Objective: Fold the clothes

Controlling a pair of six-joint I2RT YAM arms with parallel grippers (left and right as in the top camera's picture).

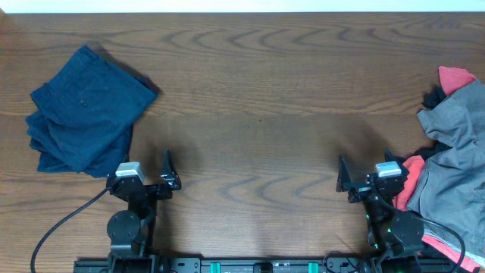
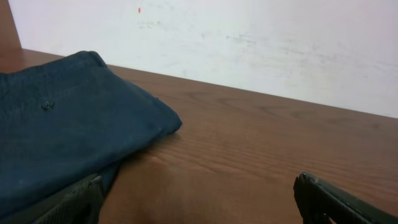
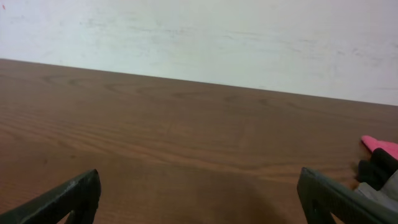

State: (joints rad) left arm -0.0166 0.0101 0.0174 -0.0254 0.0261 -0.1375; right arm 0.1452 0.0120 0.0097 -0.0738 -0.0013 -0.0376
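Observation:
Folded navy shorts [image 1: 85, 110] lie at the table's left; they also show in the left wrist view [image 2: 59, 124]. A loose pile of grey shorts [image 1: 458, 163] with coral-red [image 1: 456, 77] and black [image 1: 433, 98] pieces lies at the right edge. The coral-red and black bits also show at the right of the right wrist view [image 3: 380, 146]. My left gripper [image 1: 146, 168] is open and empty by the navy shorts' near corner. My right gripper [image 1: 366, 171] is open and empty just left of the pile.
The brown wooden table [image 1: 250, 98] runs to a white wall [image 3: 199, 37] at the back. A black cable [image 1: 64, 224] trails from the left arm's wrist toward the front edge.

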